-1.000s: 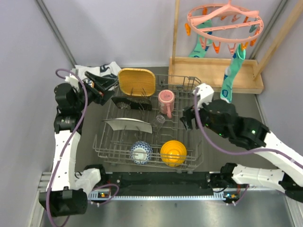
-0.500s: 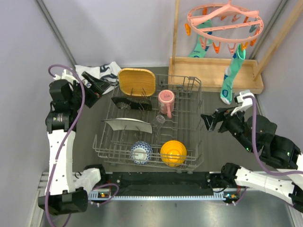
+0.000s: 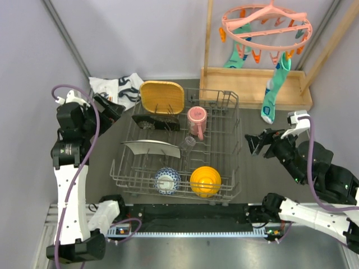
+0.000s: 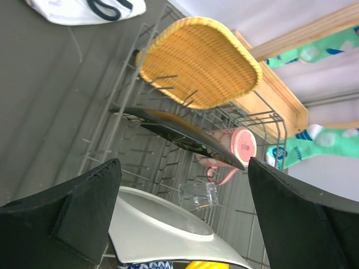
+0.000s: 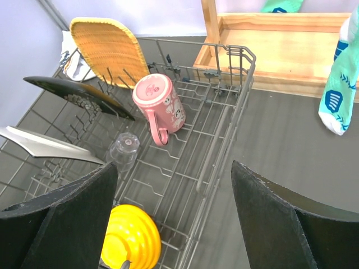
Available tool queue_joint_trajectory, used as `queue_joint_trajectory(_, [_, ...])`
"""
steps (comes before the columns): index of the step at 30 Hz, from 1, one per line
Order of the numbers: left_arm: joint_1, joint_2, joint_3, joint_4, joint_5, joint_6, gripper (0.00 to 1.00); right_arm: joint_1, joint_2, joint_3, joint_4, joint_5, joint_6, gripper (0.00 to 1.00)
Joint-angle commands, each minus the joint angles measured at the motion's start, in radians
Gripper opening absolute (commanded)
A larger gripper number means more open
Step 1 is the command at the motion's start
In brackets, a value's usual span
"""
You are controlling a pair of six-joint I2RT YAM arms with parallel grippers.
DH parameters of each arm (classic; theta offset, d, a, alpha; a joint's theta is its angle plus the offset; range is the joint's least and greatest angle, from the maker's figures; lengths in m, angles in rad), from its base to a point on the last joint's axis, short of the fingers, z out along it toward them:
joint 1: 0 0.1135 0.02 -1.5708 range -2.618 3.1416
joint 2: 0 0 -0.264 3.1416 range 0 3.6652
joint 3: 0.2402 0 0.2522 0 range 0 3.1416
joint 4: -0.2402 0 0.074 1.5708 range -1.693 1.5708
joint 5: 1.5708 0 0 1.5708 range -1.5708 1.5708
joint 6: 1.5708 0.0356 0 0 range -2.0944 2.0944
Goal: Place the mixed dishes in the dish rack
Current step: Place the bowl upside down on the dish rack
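Pink cup (image 3: 197,119), orange bowl (image 3: 205,181), yellow plate (image 3: 162,97) (blue-white patterned bowl (image 3: 167,180))

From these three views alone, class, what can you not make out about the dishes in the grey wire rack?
Blue-white patterned bowl, left wrist view: only a sliver, cut by the bottom edge.
Black floral square plate, right wrist view: near edge-on, pattern hidden.
Small clear glass, top external view: too small and see-through.

Dark grey desk (image 3: 110,152), pale lilac walls (image 3: 157,33). Wooden tray (image 3: 291,98) at far right corner, pink peg hanger (image 3: 266,25) with teal socks (image 3: 271,94) above it. White printed cloth (image 3: 115,86) at far left corner.
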Motion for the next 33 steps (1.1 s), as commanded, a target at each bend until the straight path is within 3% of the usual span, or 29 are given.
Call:
queue_joint_trajectory(1, [0.004, -0.019, -0.004, -0.015, -0.061, 0.034, 0.98, -0.006, -0.017, -0.002, -0.003, 0.029, 0.008, 0.81])
queue_joint_trajectory(33, [0.004, -0.035, 0.003, 0.000, -0.110, 0.012, 0.98, -0.006, -0.037, -0.029, -0.021, 0.072, 0.004, 0.82])
